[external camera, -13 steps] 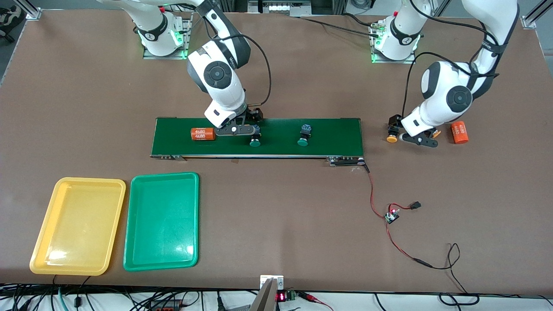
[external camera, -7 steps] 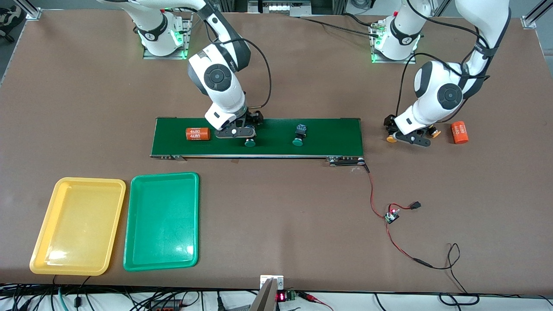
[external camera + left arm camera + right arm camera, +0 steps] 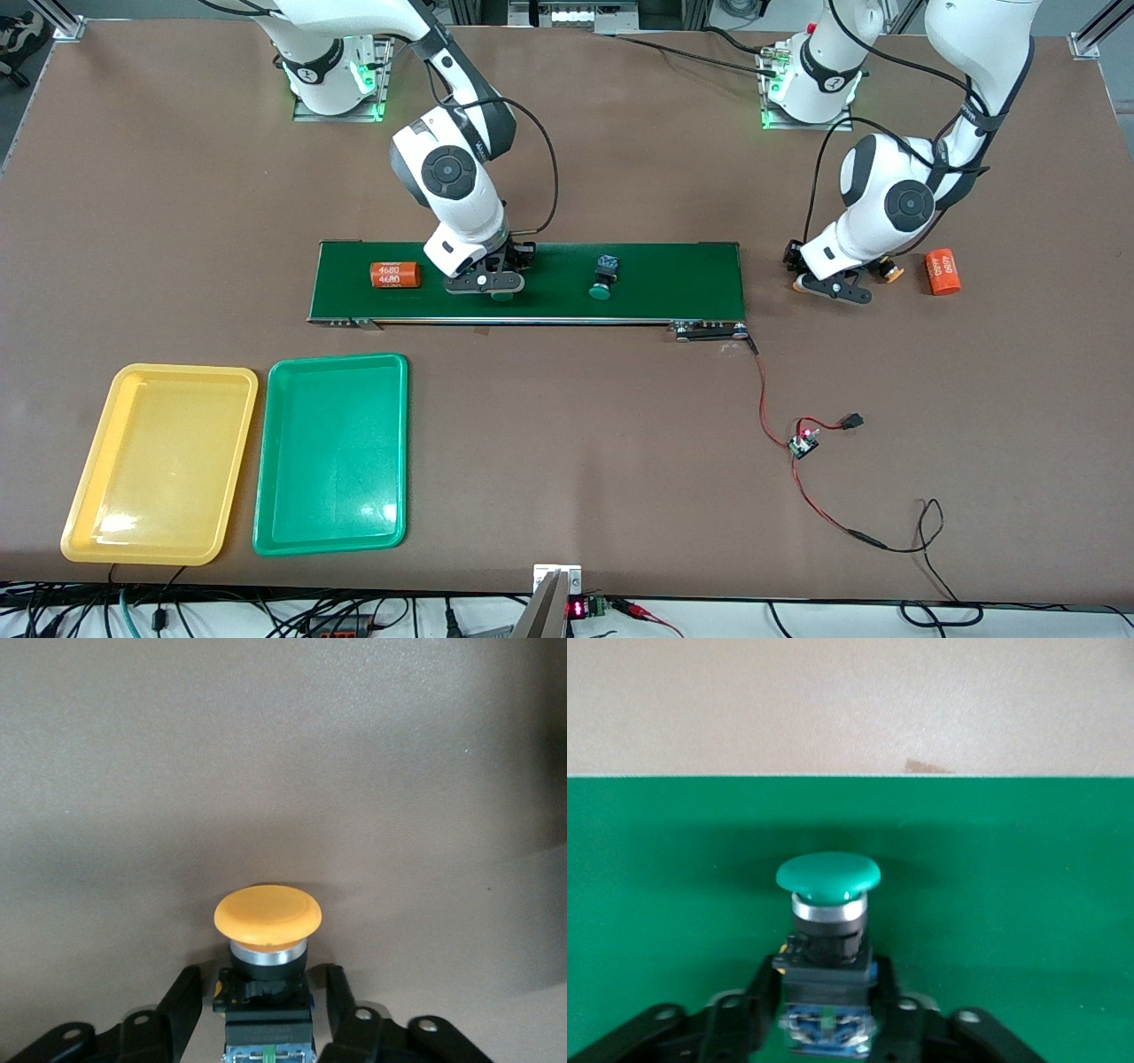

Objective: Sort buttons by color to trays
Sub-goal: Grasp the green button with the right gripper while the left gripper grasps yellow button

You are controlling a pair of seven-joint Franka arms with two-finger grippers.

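While both arms are down at work, the right gripper [image 3: 490,285] sits low over the dark-green conveyor belt [image 3: 673,275], its fingers [image 3: 757,992] closing around the black-and-blue body of a green-capped button [image 3: 827,877], but it is not yet clenched on that button. In the front view only the edge of that cap shows under the gripper. Beside it on the belt, toward the right arm's end, lies an orange cylinder marked 4680 [image 3: 394,275]. Toward the left arm's end of the belt a second green-capped button [image 3: 603,282] lies by itself, apart from the gripper.

Off the belt's end, the left gripper [image 3: 828,285] is down at the brown counter [image 3: 567,425], its fingers [image 3: 182,997] on both sides of an orange-capped button [image 3: 267,914], closing around its body but not yet gripping it. Just beside that gripper, toward the left arm's end, another orange-capped button [image 3: 889,274] peeks out, and a second orange cylinder [image 3: 943,271] lies near it on the counter.

Nearer the front camera, toward the right arm's end, the yellow tray [image 3: 89,532] and the green tray [image 3: 266,540] lie side by side, almost touching. A red-and-black wire [image 3: 780,425] trails from the belt's end across the counter.
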